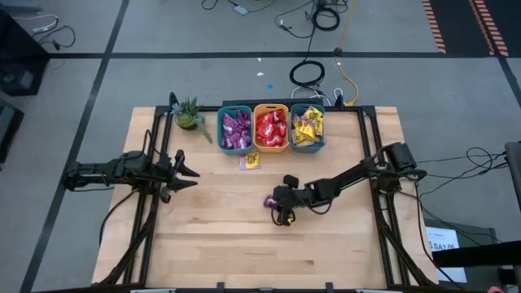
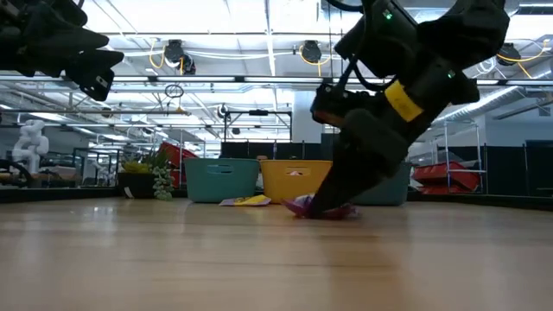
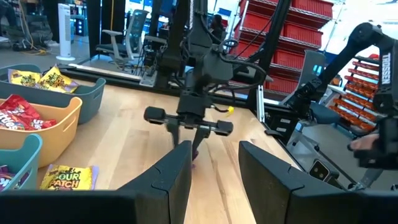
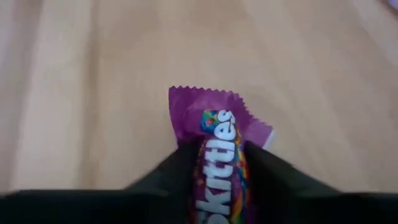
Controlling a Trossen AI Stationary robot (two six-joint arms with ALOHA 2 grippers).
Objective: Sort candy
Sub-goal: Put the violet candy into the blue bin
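My right pincer (image 1: 281, 213) is down at the bench (image 1: 212, 244) near its middle, fingers narrowed on either side of a purple Skittles packet (image 4: 217, 146); in the right wrist view the packet sits squarely between the two dark fingers, crimped end sticking out past the tips. From the low view the packet (image 2: 321, 208) lies on the wood under the fingertips; I cannot tell whether it is lifted clear of the surface. My left pincer (image 1: 189, 173) hangs above the left side of the bench, well apart from the packet, fingers parted and holding nothing. Along the far edge of the bench stand three bins in a row, touching side by side: a teal bin (image 1: 221, 130) with purple packets (image 1: 236, 130), an orange bin (image 1: 271, 149) with red packets (image 1: 270, 128), and a second teal bin (image 1: 308, 148) with yellow packets (image 1: 307, 129). One loose yellow Sour Patch packet (image 1: 251, 160) lies flat on the bench just in front of the seam between the first teal bin and the orange one; it shows in the left wrist view as well (image 3: 67, 177). A small potted plant (image 1: 190, 115) stands to the left of the bins, near the far left corner.
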